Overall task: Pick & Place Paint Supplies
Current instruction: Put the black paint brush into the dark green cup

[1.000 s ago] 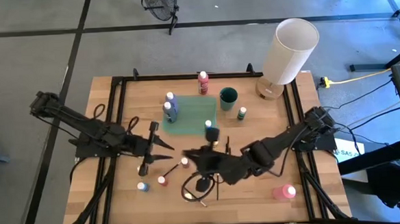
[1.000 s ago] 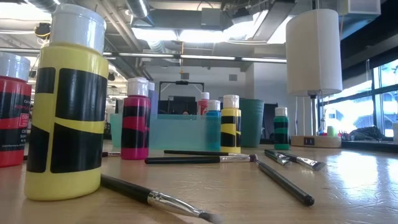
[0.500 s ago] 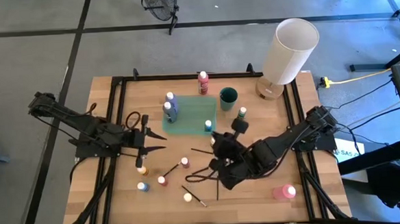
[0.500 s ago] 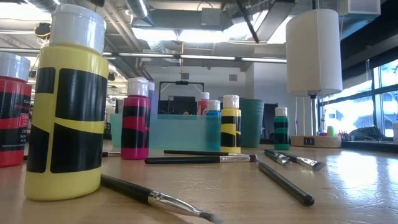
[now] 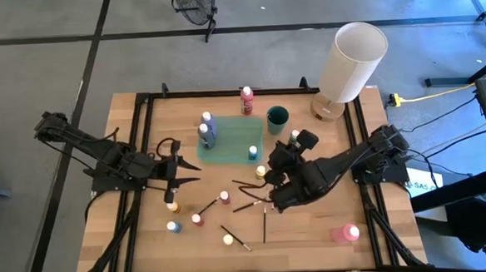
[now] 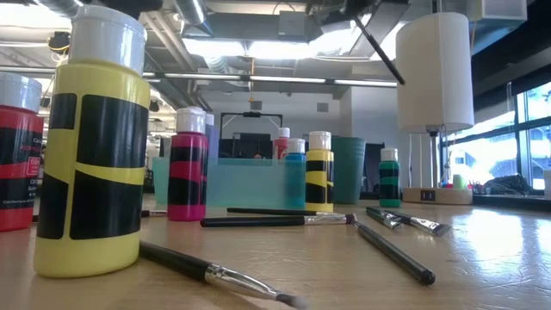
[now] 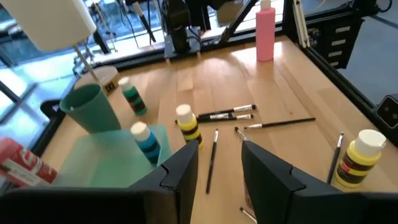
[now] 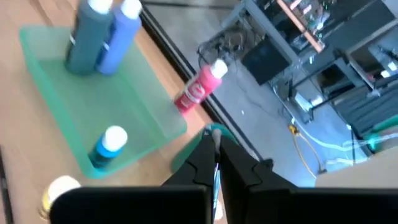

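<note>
Wooden tabletop (image 6: 482,250) in the low view carries a yellow bottle (image 6: 93,146) nearest, loose brushes (image 6: 284,220) behind it, then the green tray (image 5: 231,142) and teal cup (image 5: 277,117), with an open-ceilinged workshop beyond. The right gripper (image 5: 280,169), fingers pressed together on a thin brush (image 8: 215,168), hangs above the table just short of the cup; it should carry the brush upright over the rim before letting go, I judge. The left gripper (image 5: 182,168) waits part-spread and empty at the table's left.
</note>
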